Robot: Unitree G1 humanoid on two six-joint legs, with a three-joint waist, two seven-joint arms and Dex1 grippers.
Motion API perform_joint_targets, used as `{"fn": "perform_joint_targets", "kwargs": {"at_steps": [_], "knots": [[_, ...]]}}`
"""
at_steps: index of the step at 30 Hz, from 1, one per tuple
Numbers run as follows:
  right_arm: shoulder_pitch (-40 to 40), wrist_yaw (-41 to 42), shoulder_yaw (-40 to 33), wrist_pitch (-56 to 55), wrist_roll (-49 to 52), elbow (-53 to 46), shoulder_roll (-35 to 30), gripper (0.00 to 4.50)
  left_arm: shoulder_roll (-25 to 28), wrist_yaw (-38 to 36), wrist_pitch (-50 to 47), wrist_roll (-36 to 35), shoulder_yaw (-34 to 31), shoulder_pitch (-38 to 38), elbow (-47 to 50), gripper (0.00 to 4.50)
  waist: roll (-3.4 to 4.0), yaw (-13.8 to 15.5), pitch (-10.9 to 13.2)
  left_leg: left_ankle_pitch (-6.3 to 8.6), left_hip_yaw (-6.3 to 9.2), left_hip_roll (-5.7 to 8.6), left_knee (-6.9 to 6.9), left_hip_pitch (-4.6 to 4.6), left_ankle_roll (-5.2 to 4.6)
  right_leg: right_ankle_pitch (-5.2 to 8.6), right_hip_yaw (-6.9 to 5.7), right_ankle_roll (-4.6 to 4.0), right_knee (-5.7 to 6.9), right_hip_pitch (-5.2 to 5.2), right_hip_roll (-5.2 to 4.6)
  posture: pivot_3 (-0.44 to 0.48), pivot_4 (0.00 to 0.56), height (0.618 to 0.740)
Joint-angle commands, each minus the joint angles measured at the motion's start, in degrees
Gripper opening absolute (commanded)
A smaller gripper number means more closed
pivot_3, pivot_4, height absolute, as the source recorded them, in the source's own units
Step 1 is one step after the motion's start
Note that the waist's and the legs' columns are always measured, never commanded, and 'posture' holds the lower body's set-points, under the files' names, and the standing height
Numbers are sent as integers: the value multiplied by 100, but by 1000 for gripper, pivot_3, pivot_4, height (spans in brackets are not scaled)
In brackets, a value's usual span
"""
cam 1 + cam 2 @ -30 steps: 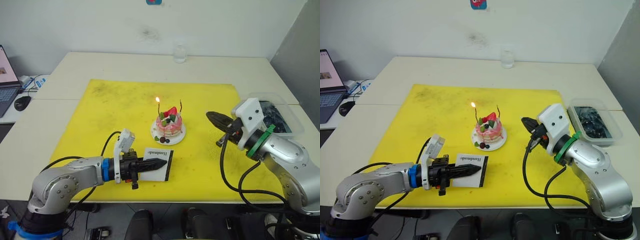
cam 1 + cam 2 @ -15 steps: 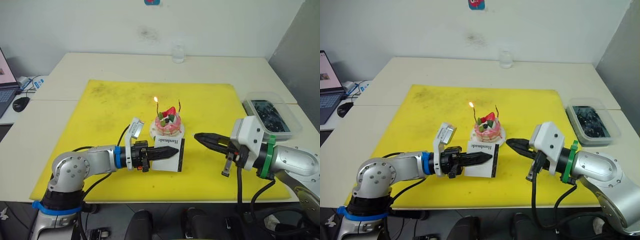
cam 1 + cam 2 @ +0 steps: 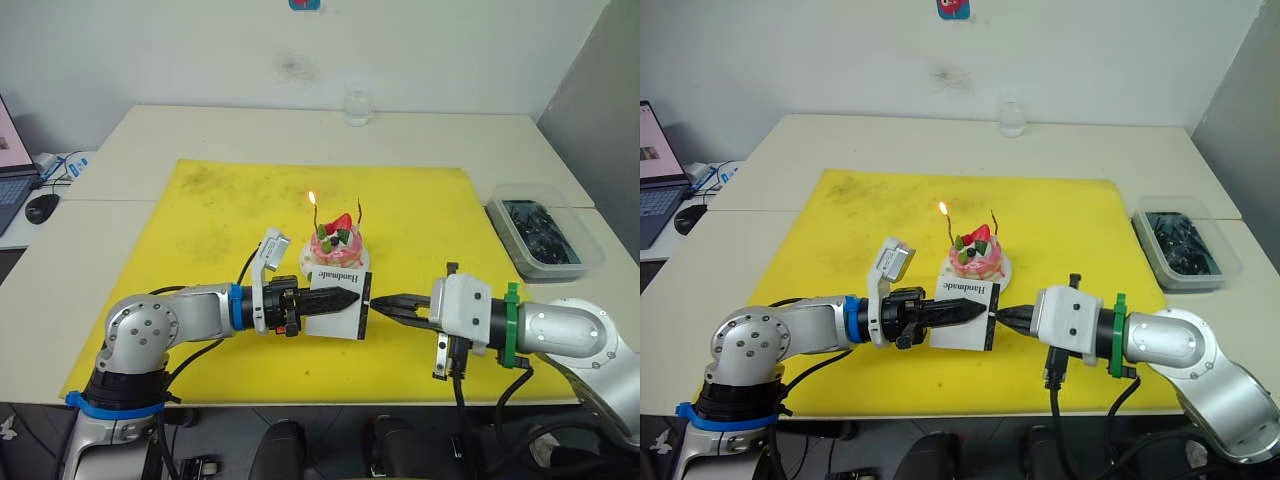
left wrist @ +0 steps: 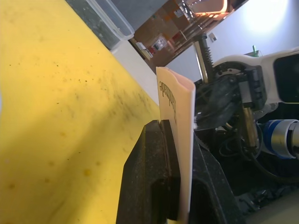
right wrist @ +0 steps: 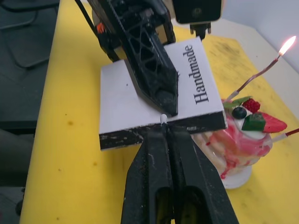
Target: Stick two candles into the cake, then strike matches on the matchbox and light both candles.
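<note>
The pink cake stands on its white plate on the yellow mat. Two thin candles rise from it: the left candle burns with a small flame, the right candle is unlit. My left gripper is shut on the white matchbox, holding it lifted in front of the cake. My right gripper is shut on a match, whose pale tip touches the matchbox's black side edge.
A clear plastic tub with dark contents sits at the right beside the yellow mat. A glass stands at the table's far edge. A mouse lies on the desk at the left.
My left gripper raised the matchbox it held a little higher and brought it in front of the cake. My right gripper swung down and left until its match tip met the box's black edge.
</note>
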State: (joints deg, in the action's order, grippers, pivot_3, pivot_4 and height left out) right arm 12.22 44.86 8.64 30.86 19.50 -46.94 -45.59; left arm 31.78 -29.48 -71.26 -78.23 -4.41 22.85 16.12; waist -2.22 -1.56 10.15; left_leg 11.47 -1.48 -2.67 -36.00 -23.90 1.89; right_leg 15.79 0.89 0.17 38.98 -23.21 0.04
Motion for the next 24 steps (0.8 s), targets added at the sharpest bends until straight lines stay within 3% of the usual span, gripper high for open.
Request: {"fn": "perform_joint_targets", "kwargs": {"at_steps": [1, 18, 24], "knots": [[91, -63, 37, -201, -208, 29, 38, 14, 60, 12, 0, -192, -116, 82, 149, 0, 0, 0, 0, 0, 0, 0, 0, 0, 0, 0, 0, 0, 0, 0, 0, 0, 150, 740], [183, 30, 342, -297, -615, 267, 164, 14, -130, 181, 111, -258, 30, 16, 295, 0, 0, 2, 0, 0, 0, -1, 0, 0, 0, 0, 0, 0, 0, 0, -4, 0, 150, 740], [274, 515, 932, -626, -1032, 500, -64, 14, -339, 210, 300, -50, 79, 216, 352, 0, 0, 4, 0, 0, 0, 1, 0, 1, 0, 0, 0, 1, 1, 0, -4, 0, 150, 740]]}}
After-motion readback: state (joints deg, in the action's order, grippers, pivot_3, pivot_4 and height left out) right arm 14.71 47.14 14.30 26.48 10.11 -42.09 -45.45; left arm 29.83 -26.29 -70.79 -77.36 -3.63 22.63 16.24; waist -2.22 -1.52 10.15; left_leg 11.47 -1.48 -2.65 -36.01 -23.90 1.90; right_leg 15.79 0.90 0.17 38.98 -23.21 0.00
